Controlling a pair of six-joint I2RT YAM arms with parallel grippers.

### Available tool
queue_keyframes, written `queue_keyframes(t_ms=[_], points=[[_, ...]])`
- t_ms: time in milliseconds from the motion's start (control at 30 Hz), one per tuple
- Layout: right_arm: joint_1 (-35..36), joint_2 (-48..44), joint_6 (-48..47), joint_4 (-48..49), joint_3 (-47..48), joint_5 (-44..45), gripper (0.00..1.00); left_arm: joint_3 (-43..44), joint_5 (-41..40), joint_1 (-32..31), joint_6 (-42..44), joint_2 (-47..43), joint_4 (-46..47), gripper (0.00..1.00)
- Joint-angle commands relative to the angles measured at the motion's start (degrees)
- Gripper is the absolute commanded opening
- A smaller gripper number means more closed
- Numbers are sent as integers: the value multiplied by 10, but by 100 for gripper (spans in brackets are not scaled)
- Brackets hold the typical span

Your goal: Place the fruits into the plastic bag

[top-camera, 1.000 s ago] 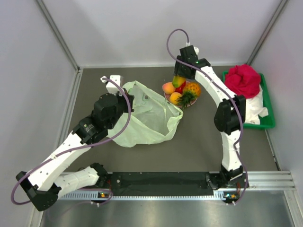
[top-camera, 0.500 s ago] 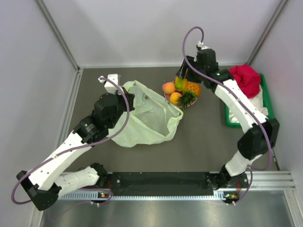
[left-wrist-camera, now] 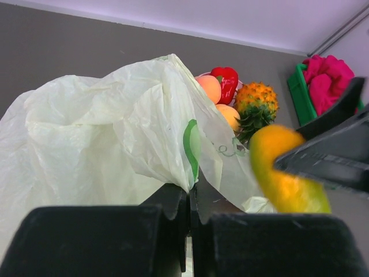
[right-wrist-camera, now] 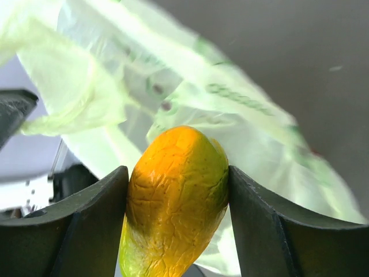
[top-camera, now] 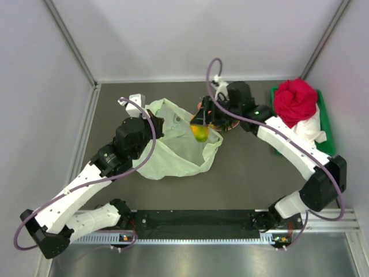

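At frame centre we see the right gripper (top-camera: 199, 122) clamped on a mango (top-camera: 200, 134) above the plastic bag (top-camera: 173, 151), whose rim the left gripper (left-wrist-camera: 188, 199) holds up; we should release only inside the mouth, seemingly leftward

Bag (top-camera: 173, 147) centre-left on surface (top-camera: 248, 167); mango (top-camera: 200, 133) above its right edge; other fruits (left-wrist-camera: 228, 86) just behind; cloth bundle (top-camera: 295, 99) in tray (top-camera: 326, 144), far right.
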Motion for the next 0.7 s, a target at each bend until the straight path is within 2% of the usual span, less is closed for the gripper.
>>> queue_keyframes(t_ms=[0,100,233,367,533,667], points=[[49,57,-28,14,53,-93,19,5,-9,1,-19,-19,8,0],[72,91,-49,7,68,-83,20,-3,-9,1,-28,-26,4,0],[75,118,-28,6,60,-19,20,-18,-7,1,-36,-47,11,0],[74,182,-37,-24,126,29,20,-24,-7,1,-37,-58,1,0],[82,235,-35,-9,155,90,19,-32,2,1,-43,-61,10,0],[121,245,-62,-2,147,132,19,-33,3,0,-44,-53,18,0]])
